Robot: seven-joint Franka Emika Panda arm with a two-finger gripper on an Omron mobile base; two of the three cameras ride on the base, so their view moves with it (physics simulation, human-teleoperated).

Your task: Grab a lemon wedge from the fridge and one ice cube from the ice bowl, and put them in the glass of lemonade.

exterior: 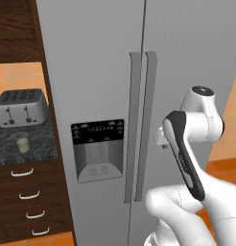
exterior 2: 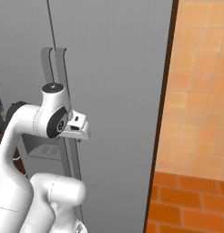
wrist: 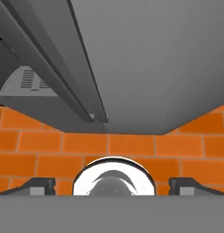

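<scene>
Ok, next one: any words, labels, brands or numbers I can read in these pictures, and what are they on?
None can be read.
Fridge dispenser panel: rows of pale marks, too small and blurred to read.
The same panel in the hand view: short printed lines, also unreadable.
Toaster: dark knobs, no lettering visible.

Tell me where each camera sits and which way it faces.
Left base view: behind-left of the arm, facing the fridge, toaster and glass of lemonade; arm at lower right.
Right base view: behind-right, facing the fridge and tiled wall; arm at lower left.
Hand view: looks down the fridge doors to the floor.
All share the fridge handles.
</scene>
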